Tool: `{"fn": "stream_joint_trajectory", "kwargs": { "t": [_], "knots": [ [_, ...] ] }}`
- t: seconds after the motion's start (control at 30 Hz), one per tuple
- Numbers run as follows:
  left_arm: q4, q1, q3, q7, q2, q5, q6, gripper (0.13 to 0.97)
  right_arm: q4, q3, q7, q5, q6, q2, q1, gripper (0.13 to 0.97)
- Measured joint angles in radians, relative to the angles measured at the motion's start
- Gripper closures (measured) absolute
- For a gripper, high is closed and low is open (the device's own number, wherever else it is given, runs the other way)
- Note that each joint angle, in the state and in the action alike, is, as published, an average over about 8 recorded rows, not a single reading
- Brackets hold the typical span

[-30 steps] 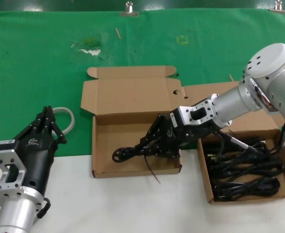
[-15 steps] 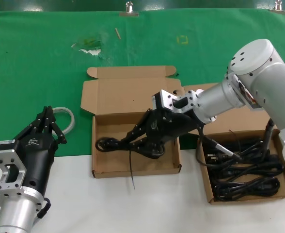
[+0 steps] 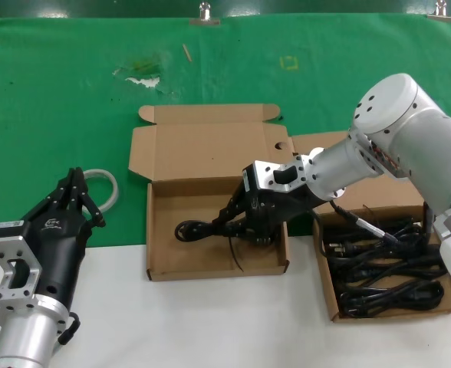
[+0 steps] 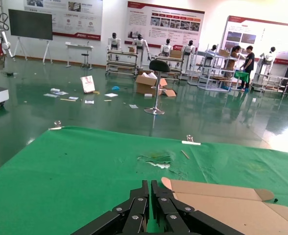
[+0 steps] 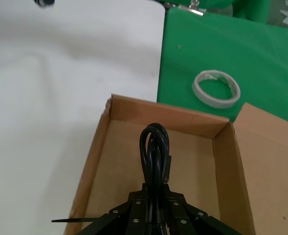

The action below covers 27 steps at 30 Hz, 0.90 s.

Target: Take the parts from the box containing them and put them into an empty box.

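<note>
My right gripper (image 3: 232, 220) is shut on a black bundled power cord (image 3: 191, 229) and holds it low inside the empty box (image 3: 210, 274) at the middle of the table. The cord's looped end points toward that box's left wall, and a thin tie tail hangs from its middle. In the right wrist view the cord (image 5: 154, 144) runs out from the shut gripper (image 5: 156, 190) over the box floor (image 5: 119, 161). The box containing the parts (image 3: 324, 285) stands to the right with several more cords (image 3: 390, 272) in it. My left gripper (image 3: 76, 185) is parked shut at the front left.
Both boxes' lids (image 3: 202, 146) lie open toward the back on the green mat. A tape roll (image 3: 109, 184) (image 5: 216, 88) lies left of the middle box, by my left gripper (image 4: 150, 185). A black cable with a pale sleeve partway along it hangs from the right arm over the right box.
My right arm carried the cord leftward from the right box's side over the middle box, then drew back slightly right and lowered it inside. The left arm has not moved.
</note>
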Motion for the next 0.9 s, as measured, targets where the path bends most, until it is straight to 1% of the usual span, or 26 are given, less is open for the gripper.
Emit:
{"fn": "stream_joint_trajectory", "kwargs": {
  "t": [0.2,0.5,0.8,0.9],
  "knots": [
    [0.000,0.000,0.000,0.000,0.000,0.000,0.000,0.941,0.004,-0.014,-0.014,-0.006,0.039,-0.006,-0.009,0.910],
    [0.000,0.000,0.000,0.000,0.000,0.000,0.000,0.941,0.029,-0.048,-0.019,0.041,0.081,-0.011,-0.028,0.910],
    [0.000,0.000,0.000,0.000,0.000,0.000,0.000,0.941,0.030,-0.050,-0.019,0.044,0.083,-0.011,-0.029,0.867],
    [0.000,0.000,0.000,0.000,0.000,0.000,0.000,0.941,0.030,-0.050,-0.019,0.044,0.083,-0.011,-0.029,0.827]
  ]
}}
